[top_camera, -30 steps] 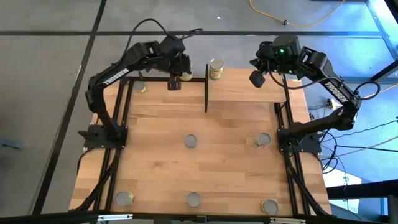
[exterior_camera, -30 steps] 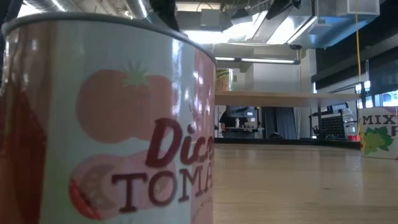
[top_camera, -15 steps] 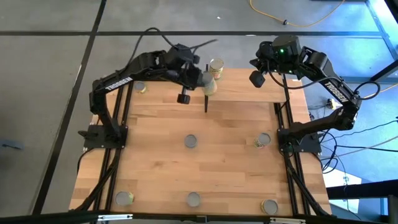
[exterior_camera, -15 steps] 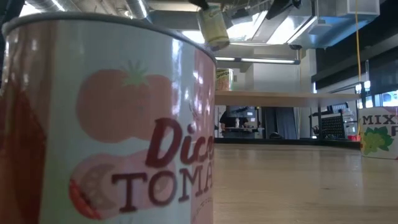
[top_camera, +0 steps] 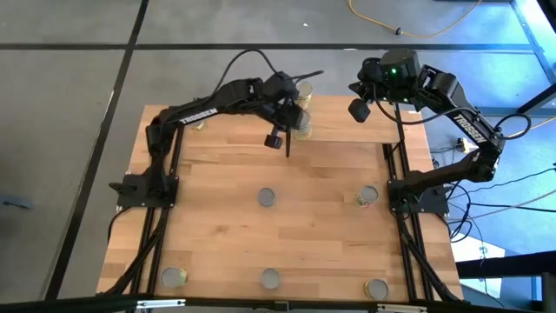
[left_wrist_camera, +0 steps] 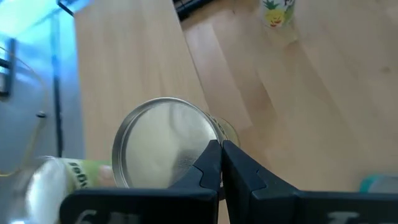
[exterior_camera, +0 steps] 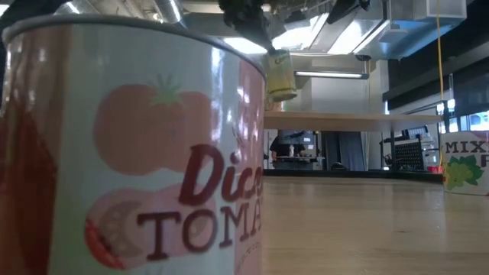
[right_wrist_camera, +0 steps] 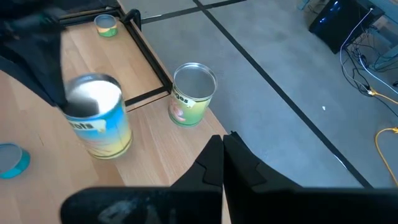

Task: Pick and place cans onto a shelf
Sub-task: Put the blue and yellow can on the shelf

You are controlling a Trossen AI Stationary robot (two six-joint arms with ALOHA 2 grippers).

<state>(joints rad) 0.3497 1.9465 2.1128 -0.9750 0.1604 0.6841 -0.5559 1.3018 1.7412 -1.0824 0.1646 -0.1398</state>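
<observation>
The smooth grey concrete floor (top_camera: 69, 104) runs all round the pale butcher-block wooden bench (top_camera: 287, 235), crossed by dark seam lines (top_camera: 122, 69). A yellow cable (top_camera: 408, 30) loops across it at the far side, and black cables (top_camera: 512, 187) trail on the right, where bluish light falls. Across the room, silver ceiling ducts (exterior_camera: 412, 19) hang over strip lights (exterior_camera: 328, 74) and dark windows (exterior_camera: 458, 114).

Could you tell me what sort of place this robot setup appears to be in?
Probably a lab or workshop: grey hard floor with loose cables around the table, and exposed ceiling ducts.
</observation>
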